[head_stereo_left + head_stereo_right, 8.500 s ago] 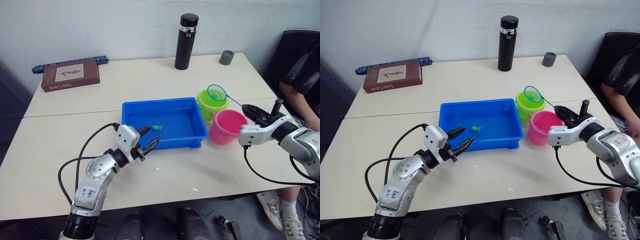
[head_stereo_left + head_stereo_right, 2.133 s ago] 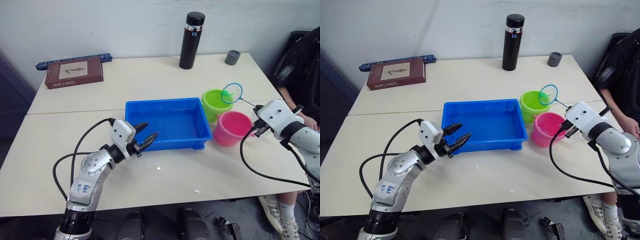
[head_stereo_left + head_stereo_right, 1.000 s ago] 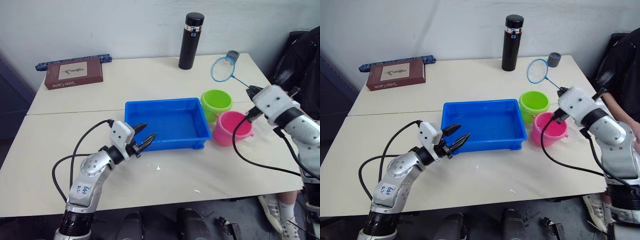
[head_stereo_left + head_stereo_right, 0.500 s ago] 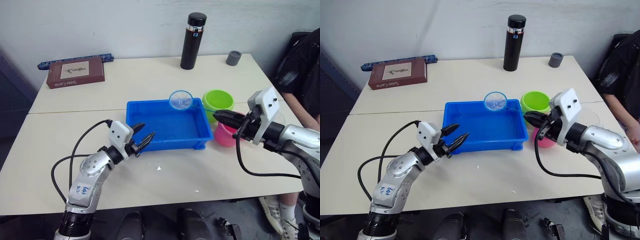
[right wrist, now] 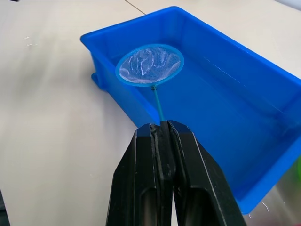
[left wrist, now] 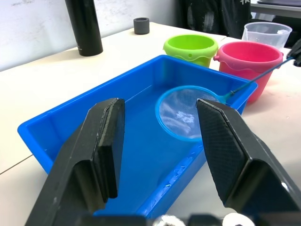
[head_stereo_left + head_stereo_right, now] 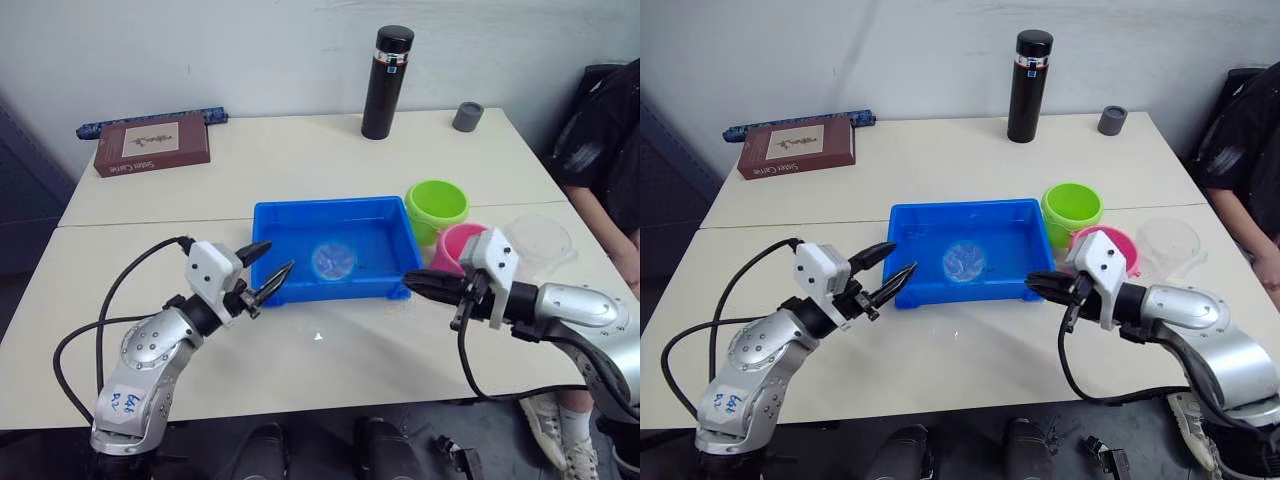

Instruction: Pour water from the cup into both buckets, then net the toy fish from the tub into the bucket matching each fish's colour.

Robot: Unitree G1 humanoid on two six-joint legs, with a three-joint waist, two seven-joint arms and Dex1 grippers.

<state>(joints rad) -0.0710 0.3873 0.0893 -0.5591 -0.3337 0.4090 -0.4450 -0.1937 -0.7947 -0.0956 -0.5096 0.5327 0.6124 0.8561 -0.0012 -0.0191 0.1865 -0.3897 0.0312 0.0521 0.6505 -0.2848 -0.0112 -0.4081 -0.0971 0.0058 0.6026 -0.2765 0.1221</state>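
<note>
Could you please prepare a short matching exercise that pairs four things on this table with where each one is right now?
Things:
1. net hoop
2. black flask
3. clear measuring cup
4. brown book

Places:
A. back left of the table
B. right of the pink bucket
C. over the blue tub
D. back edge, left of the grey cup

Pairs: 1-C, 2-D, 3-B, 4-A

Both arms reach in over the worktop, the left one empty, the right one pinching a thin stem.

The left gripper (image 7: 262,280) hangs near the front left corner of the shallow blue plastic tub (image 7: 290,212), its two black fingers (image 6: 106,141) spread wide with nothing between them. The right gripper (image 7: 412,283), forearm lying low along the worktop's front right part, points at the tub's front right corner, fingers pressed together on the thin teal handle of the small round net (image 5: 149,65).
</note>
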